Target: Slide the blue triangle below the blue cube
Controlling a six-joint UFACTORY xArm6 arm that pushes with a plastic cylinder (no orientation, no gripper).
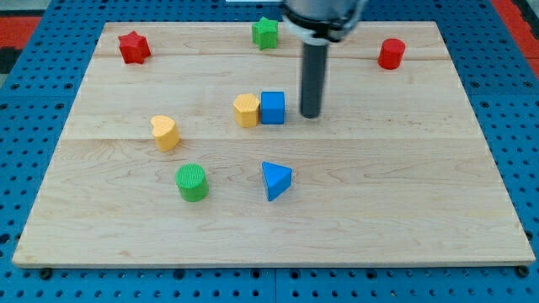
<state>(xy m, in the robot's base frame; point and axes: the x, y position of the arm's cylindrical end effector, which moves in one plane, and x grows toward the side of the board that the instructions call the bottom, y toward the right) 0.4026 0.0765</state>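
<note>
- Blue triangle: lies on the wooden board, directly toward the view's bottom from the blue cube, well apart from it.
- Blue cube: touches a yellow hexagonal block on the view's left.
- My tip: upright rod, just right of the cube, gripping nothing; the arm above is cut off by the view's top.

A robotics lab bench: a pale wooden board lies on a blue perforated mounting plate, with red matting at the far corners.

Pale matt wooden board
</note>
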